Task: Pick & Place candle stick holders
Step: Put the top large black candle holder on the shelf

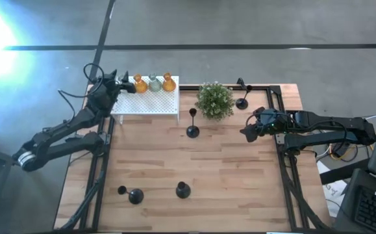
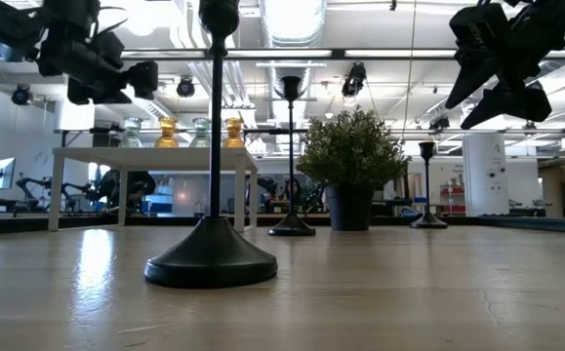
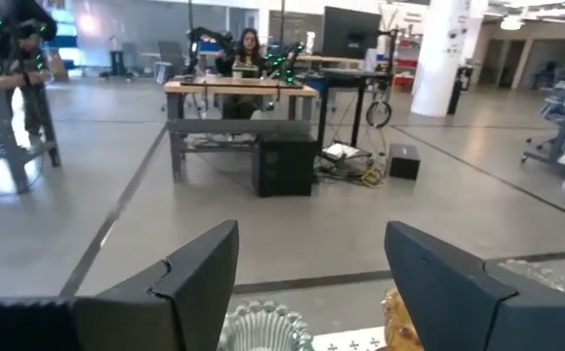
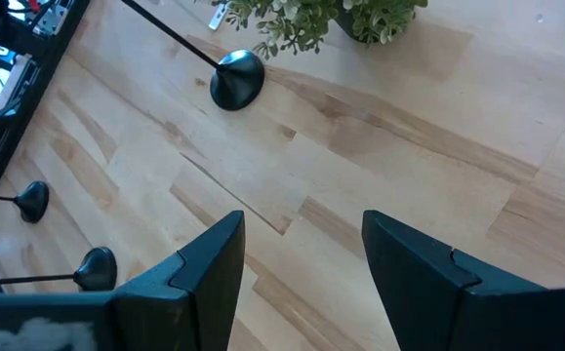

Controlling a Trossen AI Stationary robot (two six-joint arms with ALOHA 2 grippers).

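On the white perforated box (image 1: 149,104) at the table's far left stand squat glass holders in a row: amber (image 1: 139,83), clear (image 1: 154,82) and amber (image 1: 169,82). My left gripper (image 1: 124,81) hangs open and level just above the box's left end. In its wrist view, another clear holder's top (image 3: 262,327) shows below the gap, and nothing lies between the fingers. Black holders stand on their round bases at the centre (image 1: 193,123), by the plant (image 1: 243,97) and near the front edge (image 1: 183,190) (image 1: 134,195). My right gripper (image 1: 246,132) hangs open above the table's right side.
A bushy green potted plant (image 1: 214,99) stands at the far centre, between the box and the far black holder. Bare wood (image 4: 380,166) lies under my right gripper. Black frame rails (image 1: 103,162) run along the table's left and right sides.
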